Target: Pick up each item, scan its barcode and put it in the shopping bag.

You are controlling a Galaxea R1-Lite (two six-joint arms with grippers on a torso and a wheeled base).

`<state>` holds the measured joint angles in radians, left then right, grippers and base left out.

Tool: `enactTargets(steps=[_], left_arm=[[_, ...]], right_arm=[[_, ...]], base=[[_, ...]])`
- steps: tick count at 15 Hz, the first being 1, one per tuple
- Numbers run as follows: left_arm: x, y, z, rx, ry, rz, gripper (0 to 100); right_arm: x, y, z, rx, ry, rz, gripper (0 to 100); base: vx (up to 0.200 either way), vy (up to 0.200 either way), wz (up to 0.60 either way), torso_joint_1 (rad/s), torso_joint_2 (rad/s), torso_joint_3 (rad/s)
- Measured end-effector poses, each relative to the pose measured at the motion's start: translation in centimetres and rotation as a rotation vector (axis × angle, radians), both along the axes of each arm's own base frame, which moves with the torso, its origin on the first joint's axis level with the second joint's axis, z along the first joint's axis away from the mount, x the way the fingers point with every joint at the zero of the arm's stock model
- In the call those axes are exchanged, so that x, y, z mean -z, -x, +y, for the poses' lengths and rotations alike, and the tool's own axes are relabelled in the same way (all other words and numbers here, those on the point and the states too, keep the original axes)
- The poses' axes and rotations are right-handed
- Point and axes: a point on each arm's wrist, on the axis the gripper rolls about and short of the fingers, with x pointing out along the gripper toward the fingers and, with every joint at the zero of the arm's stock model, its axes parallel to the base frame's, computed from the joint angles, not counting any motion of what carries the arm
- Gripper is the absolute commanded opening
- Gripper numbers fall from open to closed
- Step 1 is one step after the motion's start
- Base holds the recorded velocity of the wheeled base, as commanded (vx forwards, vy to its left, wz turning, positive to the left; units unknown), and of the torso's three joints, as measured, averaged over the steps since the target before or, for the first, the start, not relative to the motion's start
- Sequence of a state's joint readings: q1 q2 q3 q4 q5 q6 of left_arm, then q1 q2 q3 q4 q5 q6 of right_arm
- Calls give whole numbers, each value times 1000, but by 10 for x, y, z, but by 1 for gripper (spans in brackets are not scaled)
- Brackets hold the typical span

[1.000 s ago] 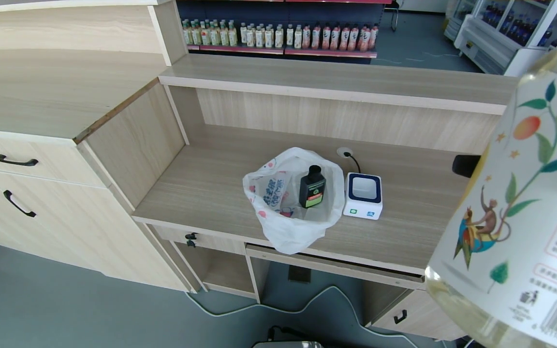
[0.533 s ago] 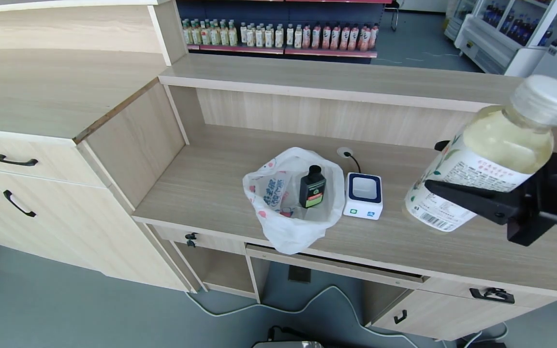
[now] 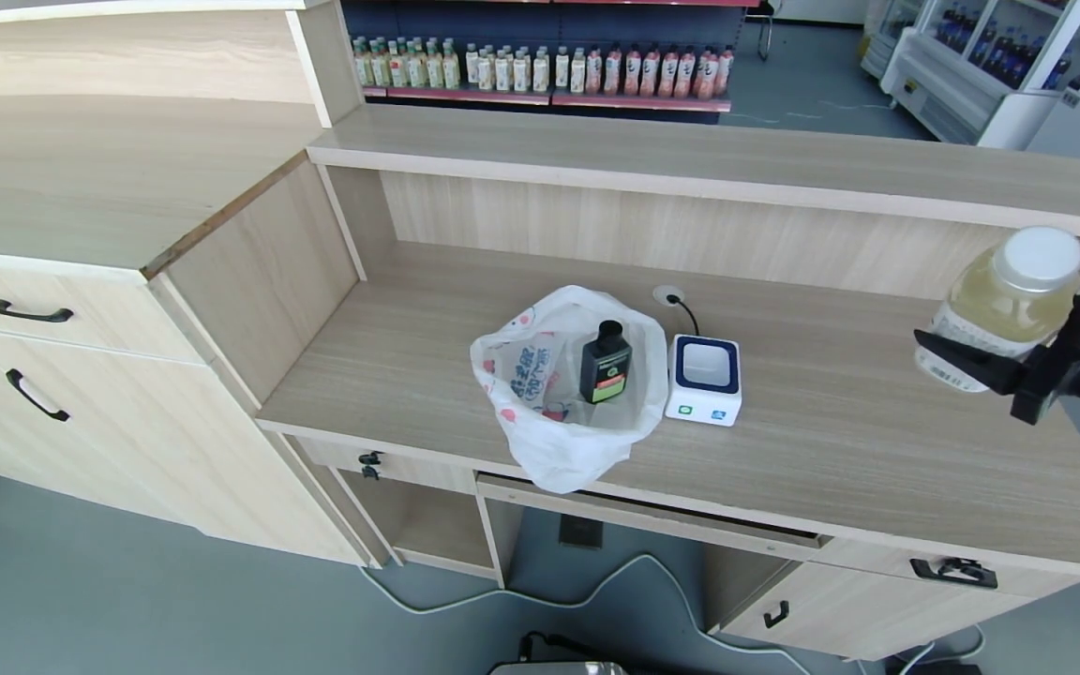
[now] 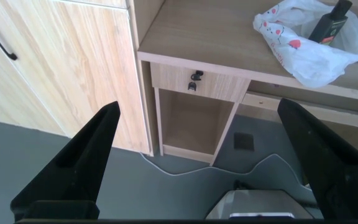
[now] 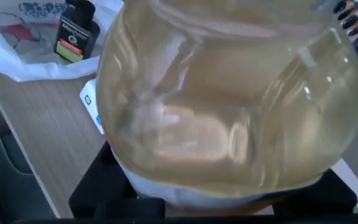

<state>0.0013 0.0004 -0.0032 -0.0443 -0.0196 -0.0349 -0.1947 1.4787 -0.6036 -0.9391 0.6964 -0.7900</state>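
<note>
1. White plastic with red and blue print makes up the shopping bag (image 3: 566, 384). It sits mouth open near the front edge of the wooden counter (image 3: 831, 450), and its lower part droops over that edge.
2. One dark bottle (image 3: 605, 362) is in the bag, with a black cap and a red-and-green label, cap upward. It seems to lean on the bag's far wall, though I cannot be sure.
3. Just right of the bag stands the scanner (image 3: 704, 380), a white box with a dark-framed window facing up. A black cable (image 3: 687, 317) runs from its far side to a round port (image 3: 668, 295) in the counter.
4. My right pincer (image 3: 976, 349) is clamped on the drink bottle (image 3: 1004, 300), which has pale yellow liquid, a white cap and a white label. I hold it in the air over the counter's right end, well to the right of the scanner, tilted with the cap uppermost.
5. From my right wrist, the drink bottle's rounded body (image 5: 229, 106) looms close, with my black fingers (image 5: 98, 186) on either side of it. The bag and dark bottle lie beyond.
6. My left pincer (image 4: 199, 109) has its jaws wide apart and holds nothing. It hangs high over the grey floor (image 4: 166, 193), nearer than the counter and left of the bag.
</note>
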Motion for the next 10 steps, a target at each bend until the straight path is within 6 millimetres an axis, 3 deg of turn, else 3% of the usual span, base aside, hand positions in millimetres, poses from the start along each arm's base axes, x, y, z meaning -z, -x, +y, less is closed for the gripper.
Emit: enactTargets(steps=[4, 10], left_arm=[[0, 0, 0, 0, 0, 0, 100], [0, 0, 0, 1, 0, 0, 100]], right_arm=[[3, -28, -8, 10, 36, -144, 0], [18, -75, 7, -59, 104, -341, 0]], base=[[0, 0, 0, 0, 0, 0], [0, 0, 0, 0, 0, 0]])
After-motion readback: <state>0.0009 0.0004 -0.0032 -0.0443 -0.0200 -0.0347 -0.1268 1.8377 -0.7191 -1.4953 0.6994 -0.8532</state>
